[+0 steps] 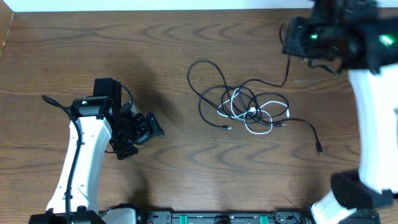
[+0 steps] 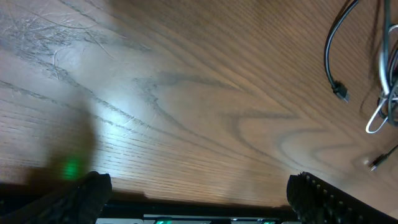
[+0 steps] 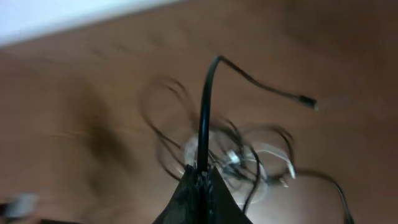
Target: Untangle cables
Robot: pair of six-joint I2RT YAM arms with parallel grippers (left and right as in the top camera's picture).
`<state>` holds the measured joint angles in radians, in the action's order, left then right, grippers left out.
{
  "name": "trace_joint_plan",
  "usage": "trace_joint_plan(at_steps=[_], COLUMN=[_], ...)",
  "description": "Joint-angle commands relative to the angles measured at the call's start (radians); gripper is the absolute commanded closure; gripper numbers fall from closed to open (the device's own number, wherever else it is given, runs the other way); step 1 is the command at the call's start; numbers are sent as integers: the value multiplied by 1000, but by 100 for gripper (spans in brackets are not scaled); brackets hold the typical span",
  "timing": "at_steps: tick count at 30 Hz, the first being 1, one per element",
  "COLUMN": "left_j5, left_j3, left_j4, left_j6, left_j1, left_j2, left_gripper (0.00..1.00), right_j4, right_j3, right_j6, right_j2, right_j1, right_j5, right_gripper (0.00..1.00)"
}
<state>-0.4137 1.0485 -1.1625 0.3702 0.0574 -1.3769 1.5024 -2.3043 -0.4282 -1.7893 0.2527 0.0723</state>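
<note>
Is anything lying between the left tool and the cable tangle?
Nothing visible. Only bare table separates the left tool from the cable tangle. The right tool, shut on a black cable, is beyond the tangle.

cable tangle (image 1: 245, 106) on table (image 1: 155, 50), well right of left end effector (image 1: 142, 137)
</note>
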Motion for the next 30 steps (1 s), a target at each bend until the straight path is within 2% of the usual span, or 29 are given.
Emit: trace_joint_plan(at_steps=[1, 4, 5, 6, 7, 8, 9, 10, 18, 21, 23, 30], left_j5=[-5, -5, -5, -5, -5, -5, -5, -5, -5, -5, -5, -5], left_j3=[-5, -5, -5, -5, -5, -5, -5, -5, -5, -5, -5, -5], left_j4=[-4, -7, -7, -7, -6, -6, -6, -6, -6, -2, 0, -2], left_j6=[10, 10, 10, 10, 10, 10, 10, 10, 10, 10, 10, 10], left_j1=[3, 3, 3, 3, 3, 3, 3, 3, 3, 3, 3, 2], left_j2=[-2, -2, -2, -2, -2, -2, -2, -2, -2, -2, -2, -2], left_gripper=[5, 5, 5, 5, 5, 5, 4, 4, 5, 5, 5, 5], right_j4=[74, 127, 139, 157, 169, 183, 194, 196, 191, 196, 196, 143], right_j3=[7, 7, 7, 7, 7, 7, 7, 8, 9, 9, 19, 187], right_j6=[18, 36, 51, 73, 91, 106, 112, 112, 118, 212, 220, 221], right_j2=[-97, -169, -187, -211, -229, -247, -261, -275, -317, -323, -325, -325], right_j1=[3, 3, 3, 4, 5, 5, 7, 10, 18, 24, 32, 65], right_j5=[-66, -58, -54, -45, -35, -32, -32, -36, -61, -16, -15, -48], right_gripper=[99, 99, 91, 71, 43, 29, 11, 1, 1, 1, 1, 1])
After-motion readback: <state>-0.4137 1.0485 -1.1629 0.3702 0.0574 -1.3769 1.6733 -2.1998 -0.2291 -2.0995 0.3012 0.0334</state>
